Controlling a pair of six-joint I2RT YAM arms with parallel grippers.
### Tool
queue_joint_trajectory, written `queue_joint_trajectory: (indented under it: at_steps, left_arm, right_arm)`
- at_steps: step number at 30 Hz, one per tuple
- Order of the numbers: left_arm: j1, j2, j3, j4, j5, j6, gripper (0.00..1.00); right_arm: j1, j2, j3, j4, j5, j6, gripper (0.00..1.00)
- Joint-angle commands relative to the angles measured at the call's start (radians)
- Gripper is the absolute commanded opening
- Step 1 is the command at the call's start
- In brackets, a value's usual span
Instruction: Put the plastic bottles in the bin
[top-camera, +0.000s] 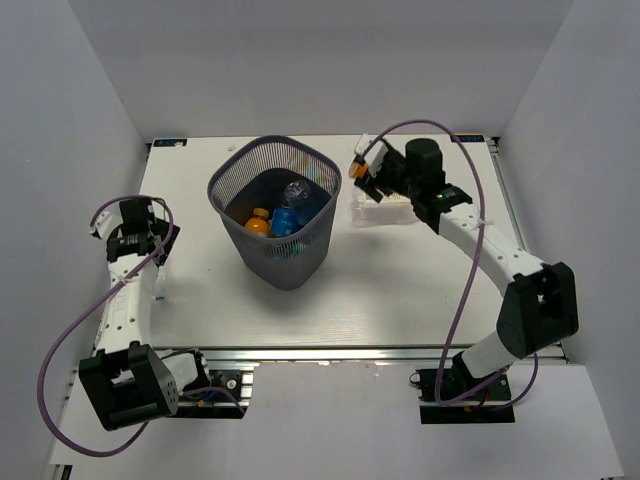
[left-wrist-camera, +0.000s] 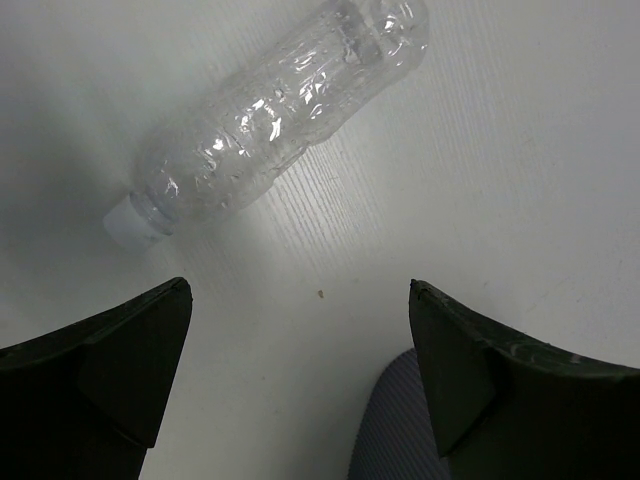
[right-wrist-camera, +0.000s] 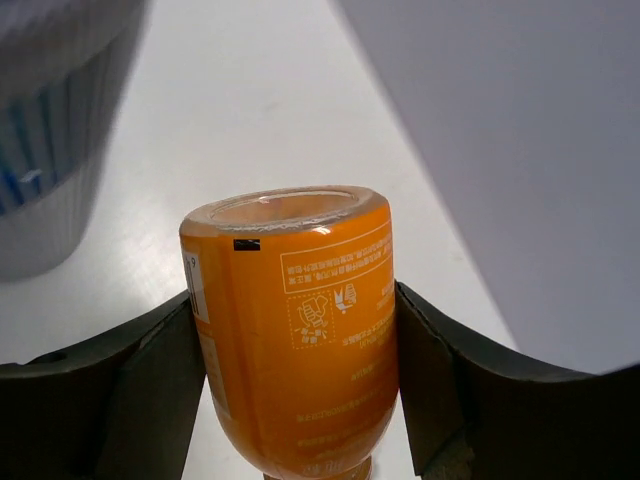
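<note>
The dark mesh bin (top-camera: 232, 180) stands mid-table; an orange bottle (top-camera: 258, 222) and a blue-labelled one (top-camera: 290, 215) lie inside it. My right gripper (top-camera: 363, 166) hovers just right of the bin's rim, shut on an orange bottle (right-wrist-camera: 295, 330) held between both fingers (right-wrist-camera: 150, 380), its base pointing away. A clear squarish bottle (top-camera: 385, 210) lies on the table under that arm. At the table's left side my left gripper (top-camera: 130, 228) is open and empty. A clear white-capped bottle (left-wrist-camera: 270, 120) lies just ahead of its fingertips (left-wrist-camera: 300, 290).
White walls enclose the table on three sides. The bin's side (right-wrist-camera: 50, 130) shows at the left of the right wrist view, the right wall close on the other side. The bin's ribbed grey side shows at the bottom of the left wrist view.
</note>
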Motion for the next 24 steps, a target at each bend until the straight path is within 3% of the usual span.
queue_joint_trajectory:
  at_steps: [1,4,7,13,20,22,24]
  left_arm:
    - [0.006,-0.039,-0.03,0.003,-0.014,-0.021,0.98]
    - [0.005,-0.052,-0.049,0.014,0.035,-0.001,0.98]
    - [0.008,-0.078,-0.064,0.003,0.02,-0.009,0.98]
    - [0.006,-0.08,-0.06,-0.011,-0.003,-0.024,0.98]
    - [0.006,-0.039,-0.029,0.005,0.043,0.017,0.98]
    - [0.006,-0.031,-0.023,-0.001,0.038,0.016,0.98]
    - [0.006,-0.029,-0.018,0.017,0.046,0.022,0.98]
  right_arm:
    - [0.004,-0.066,0.094,0.154,0.211,0.152,0.43]
    - [0.025,-0.076,0.202,0.179,0.237,0.215,0.41]
    - [0.069,-0.058,0.34,0.09,0.21,0.237,0.42]
    - [0.269,0.022,0.481,-0.057,0.091,0.203,0.49]
    - [0.422,0.149,0.535,-0.088,0.154,0.292,0.69]
    - [0.436,0.183,0.548,-0.093,0.165,0.312,0.89]
    - [0.444,0.204,0.572,-0.097,0.177,0.343,0.89]
